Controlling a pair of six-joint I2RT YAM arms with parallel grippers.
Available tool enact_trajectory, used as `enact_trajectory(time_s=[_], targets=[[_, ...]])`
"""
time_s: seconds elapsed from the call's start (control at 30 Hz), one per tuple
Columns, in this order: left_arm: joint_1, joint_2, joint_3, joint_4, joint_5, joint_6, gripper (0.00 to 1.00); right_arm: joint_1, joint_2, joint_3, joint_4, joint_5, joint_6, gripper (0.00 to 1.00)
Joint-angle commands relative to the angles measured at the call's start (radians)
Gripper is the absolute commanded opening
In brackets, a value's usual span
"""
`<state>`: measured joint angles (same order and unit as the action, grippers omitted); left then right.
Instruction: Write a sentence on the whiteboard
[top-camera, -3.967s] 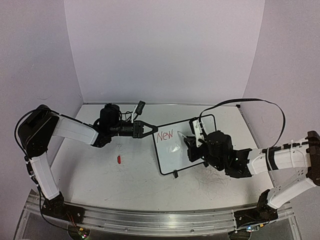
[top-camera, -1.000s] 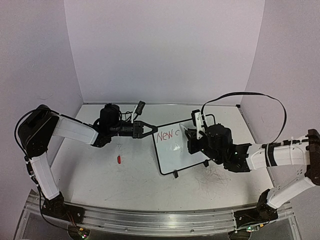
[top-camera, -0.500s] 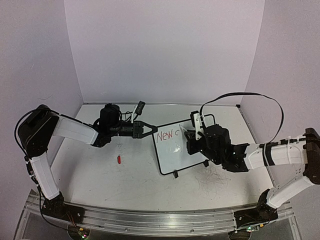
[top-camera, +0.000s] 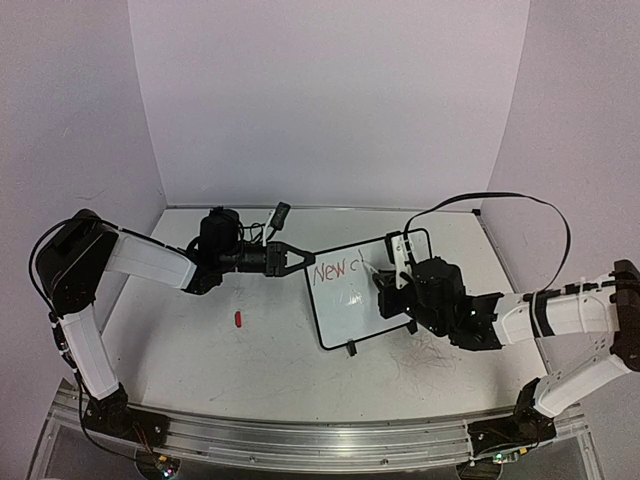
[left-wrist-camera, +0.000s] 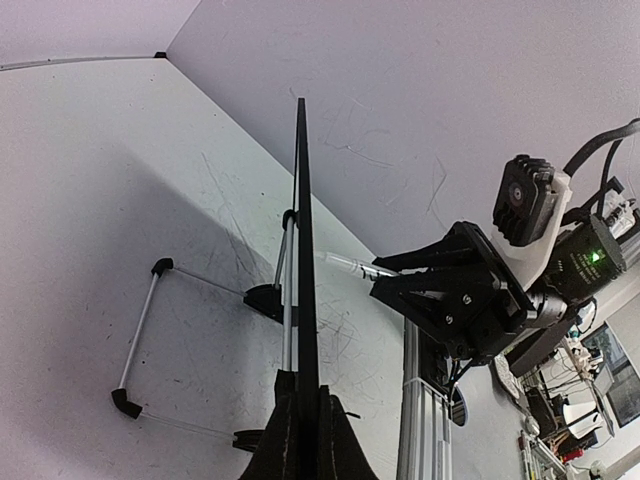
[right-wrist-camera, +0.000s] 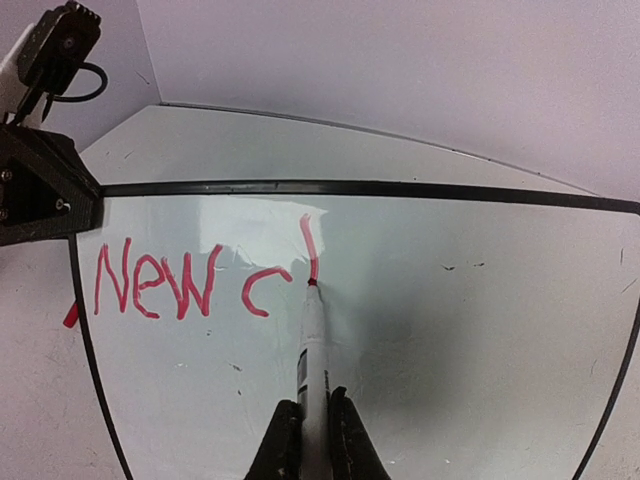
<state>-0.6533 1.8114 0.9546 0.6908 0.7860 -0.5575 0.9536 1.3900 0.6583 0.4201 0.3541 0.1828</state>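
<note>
The whiteboard (top-camera: 345, 312) stands tilted on its black feet at mid-table, with "New c" and a fresh upright stroke (right-wrist-camera: 310, 245) in red on it. My left gripper (top-camera: 300, 257) is shut on the board's left edge; from the left wrist the board (left-wrist-camera: 301, 250) shows edge-on, rising from between the fingers (left-wrist-camera: 280, 445). My right gripper (right-wrist-camera: 312, 425) is shut on a white marker (right-wrist-camera: 312, 340). The marker's red tip touches the board (right-wrist-camera: 450, 330) at the foot of that stroke. In the top view the right gripper (top-camera: 385, 285) hovers over the board's right half.
A small red cap (top-camera: 238, 319) lies on the table left of the board. A small black object (top-camera: 282, 212) rests by the back wall. Walls close in the table on three sides, and a metal rail (top-camera: 300, 440) runs along the near edge.
The right gripper has drawn the marker down the board, adding an upright stroke after the "c". Earlier only "New" was written. The left arm has stayed still.
</note>
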Motion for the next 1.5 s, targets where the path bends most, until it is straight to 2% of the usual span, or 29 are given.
enact_trajectory(time_s=[0.0,1.1,1.47], targets=[[-0.003,-0.003,0.015,-0.037,0.033,-0.015,0.00,0.007,-0.018,-0.022,-0.038,-0.009,0.020,0.00],[-0.003,-0.003,0.015,-0.036,0.038,-0.016,0.00,-0.004,0.024,0.055,-0.009,0.058,-0.018,0.00],[-0.003,-0.001,0.016,-0.036,0.037,-0.016,0.00,-0.004,0.008,0.044,-0.053,0.086,0.027,0.00]])
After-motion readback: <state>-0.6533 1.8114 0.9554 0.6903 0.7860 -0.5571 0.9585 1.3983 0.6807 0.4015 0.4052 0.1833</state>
